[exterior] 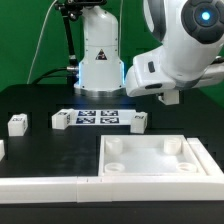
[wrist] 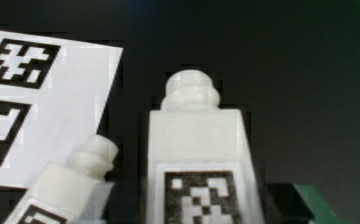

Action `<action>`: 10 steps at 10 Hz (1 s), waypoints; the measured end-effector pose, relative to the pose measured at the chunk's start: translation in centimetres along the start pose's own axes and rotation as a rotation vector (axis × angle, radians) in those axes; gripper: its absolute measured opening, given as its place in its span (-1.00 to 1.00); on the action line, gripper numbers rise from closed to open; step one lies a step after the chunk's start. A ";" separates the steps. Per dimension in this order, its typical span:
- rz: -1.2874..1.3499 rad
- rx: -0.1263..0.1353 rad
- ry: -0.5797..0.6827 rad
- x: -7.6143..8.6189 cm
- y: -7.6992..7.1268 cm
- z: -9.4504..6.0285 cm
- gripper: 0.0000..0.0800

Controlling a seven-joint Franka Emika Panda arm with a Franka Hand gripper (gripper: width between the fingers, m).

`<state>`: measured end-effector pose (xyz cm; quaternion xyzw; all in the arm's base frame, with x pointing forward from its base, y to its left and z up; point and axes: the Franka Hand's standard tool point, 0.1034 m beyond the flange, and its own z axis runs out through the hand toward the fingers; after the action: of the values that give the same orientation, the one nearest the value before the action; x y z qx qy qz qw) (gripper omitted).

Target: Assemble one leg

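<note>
In the wrist view a white leg (wrist: 198, 140) with a round peg on its end and a black-and-white tag fills the middle. It sits between the dark jaws of my gripper (wrist: 198, 212), which are shut on its sides. A second leg (wrist: 70, 185) lies tilted beside it, at the edge of the marker board (wrist: 35, 90). In the exterior view my gripper (exterior: 170, 98) hangs above the table at the right, and the held leg's white end shows below it. Three legs lie on the black table: one (exterior: 139, 121) by the marker board's right end, one (exterior: 62, 119) and one (exterior: 17, 124) to its left.
The marker board (exterior: 97, 117) lies in the middle of the table. The large white tabletop panel (exterior: 150, 158) with round corner holes lies at the front right. A white rim (exterior: 40, 186) runs along the front left. The robot base (exterior: 98, 60) stands behind.
</note>
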<state>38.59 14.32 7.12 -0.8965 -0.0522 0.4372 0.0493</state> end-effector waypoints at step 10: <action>-0.042 -0.050 0.837 1.0 1.3 -8.6 -0.27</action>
<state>46.10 12.77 11.43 -0.9964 -0.0564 0.0329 0.0533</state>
